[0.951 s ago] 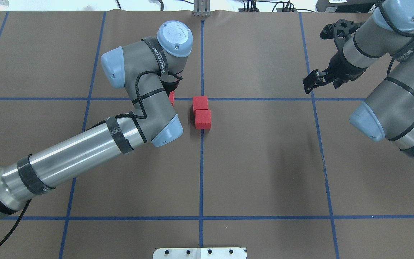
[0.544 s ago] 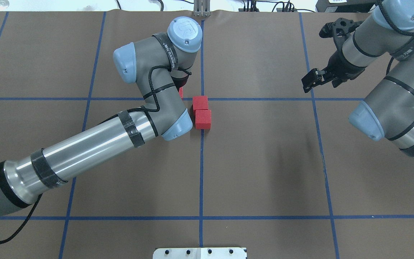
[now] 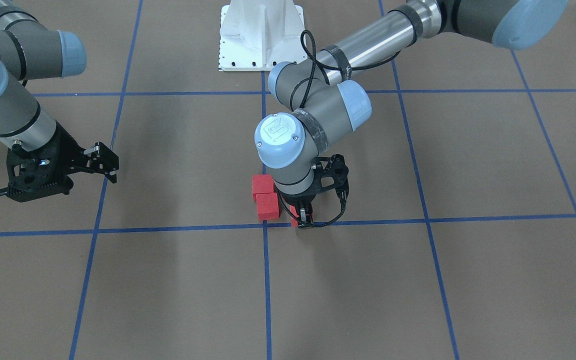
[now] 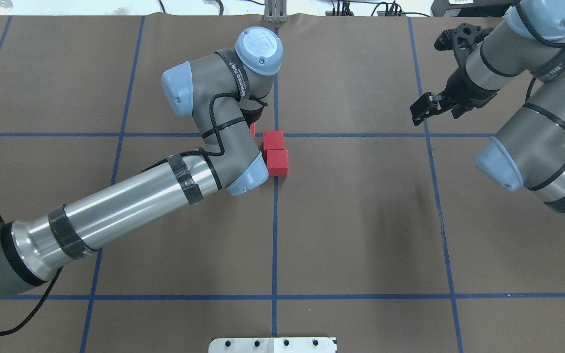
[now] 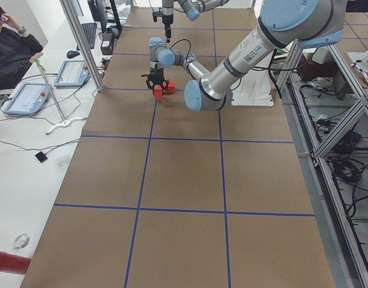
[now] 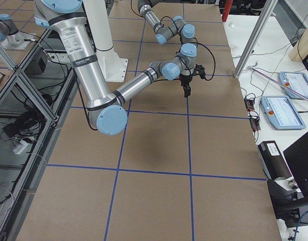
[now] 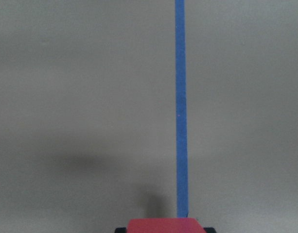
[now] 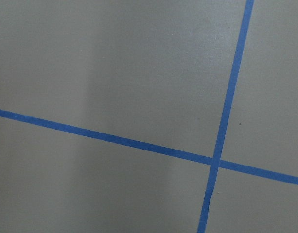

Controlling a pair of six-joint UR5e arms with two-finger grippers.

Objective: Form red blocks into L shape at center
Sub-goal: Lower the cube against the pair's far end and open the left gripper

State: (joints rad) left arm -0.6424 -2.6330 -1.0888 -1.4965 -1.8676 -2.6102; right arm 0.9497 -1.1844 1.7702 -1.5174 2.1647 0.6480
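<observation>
Block [image 7: 163, 226] sits apparently pinched in left tool [image 3: 305, 219].

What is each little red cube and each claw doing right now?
pair of red blocks: lying on the table, touching each other.
third red block: held in the left gripper.
left gripper: shut on third red block.
right gripper: open, empty.

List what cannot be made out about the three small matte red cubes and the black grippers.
Third small matte red cube: overhead, the left arm's grey wrist covers all but a sliver; left wrist view, the bottom edge cuts it.
Black left gripper: hidden under that wrist overhead; front-facing, it masks whether the cube touches the table.
Side views: it and the two placed red cubes are too small to show contact.
</observation>
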